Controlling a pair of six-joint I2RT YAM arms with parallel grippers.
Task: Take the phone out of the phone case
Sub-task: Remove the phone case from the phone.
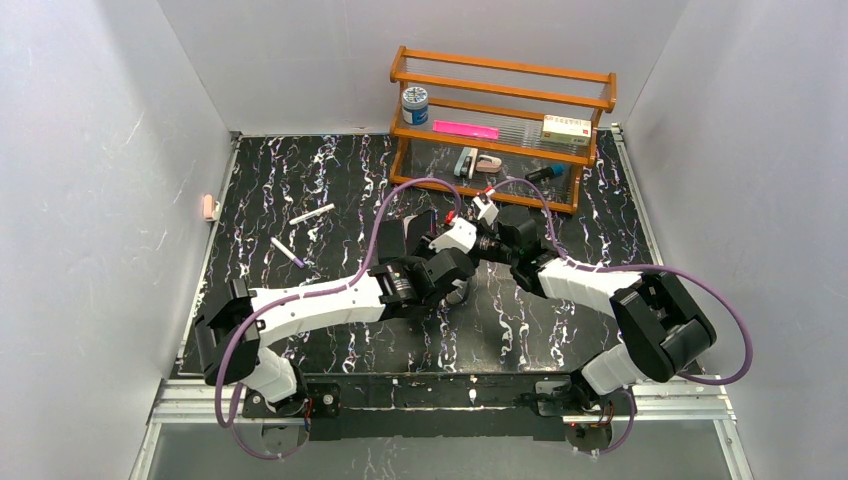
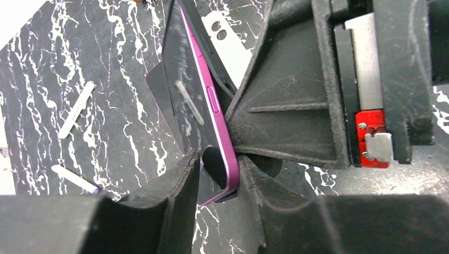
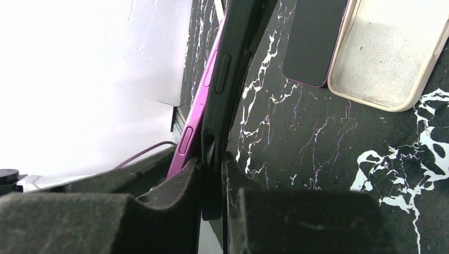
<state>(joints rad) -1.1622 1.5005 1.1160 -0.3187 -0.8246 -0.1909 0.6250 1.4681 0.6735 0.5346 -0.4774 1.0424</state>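
The purple phone stands on edge above the table, its dark screen facing left in the left wrist view. My left gripper is shut on its lower corner. The black phone case runs alongside the phone, partly peeled off it. My right gripper is shut on the case's edge. In the top view both grippers meet at the table's middle, left and right, and they partly hide the phone and case there. The right gripper's black body sits right against the phone.
A wooden shelf rack with a jar, a pink item and a box stands at the back. Two white pens lie at the left. A second dark phone and a cream case lie flat under the right wrist.
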